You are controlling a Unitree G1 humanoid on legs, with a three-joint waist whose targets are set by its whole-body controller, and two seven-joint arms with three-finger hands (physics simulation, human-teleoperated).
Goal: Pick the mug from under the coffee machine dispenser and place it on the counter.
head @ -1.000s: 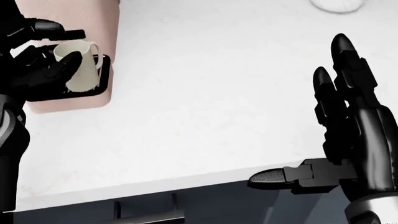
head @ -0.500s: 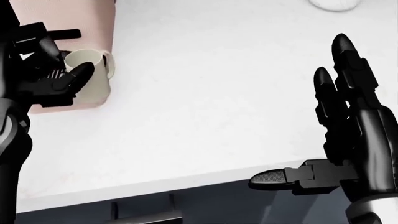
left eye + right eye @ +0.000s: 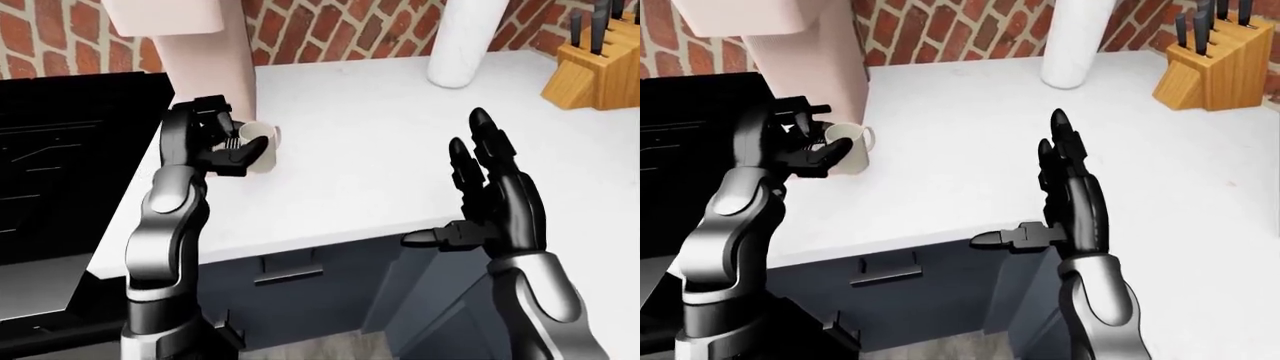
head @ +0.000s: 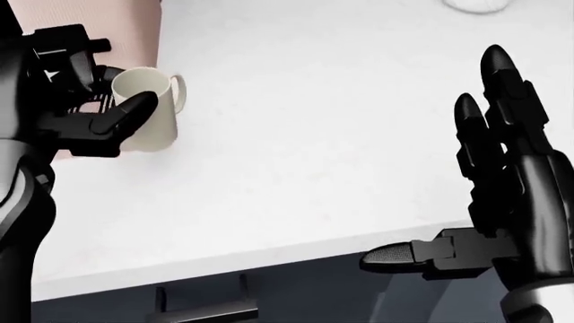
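A cream mug (image 4: 151, 108) with its handle to the right is gripped in my left hand (image 4: 94, 101), whose black fingers close round its left side and rim. It hangs at the right edge of the pink coffee machine (image 3: 205, 60), over the white counter (image 4: 314, 134). In the eye views the same mug (image 3: 848, 146) sits just right of the machine's column. My right hand (image 4: 489, 195) stands open and upright at the right, fingers spread and thumb pointing left, near the counter's lower edge, holding nothing.
A black stove (image 3: 70, 150) lies left of the coffee machine. A white cylinder (image 3: 462, 41) and a wooden knife block (image 3: 1215, 64) stand toward the top right of the counter. Dark cabinet fronts with a handle (image 3: 288, 276) run below the counter edge.
My left hand has carried the mug rightward and toward me, off the machine's dark drip tray to the machine's right edge. The right hand has stayed put.
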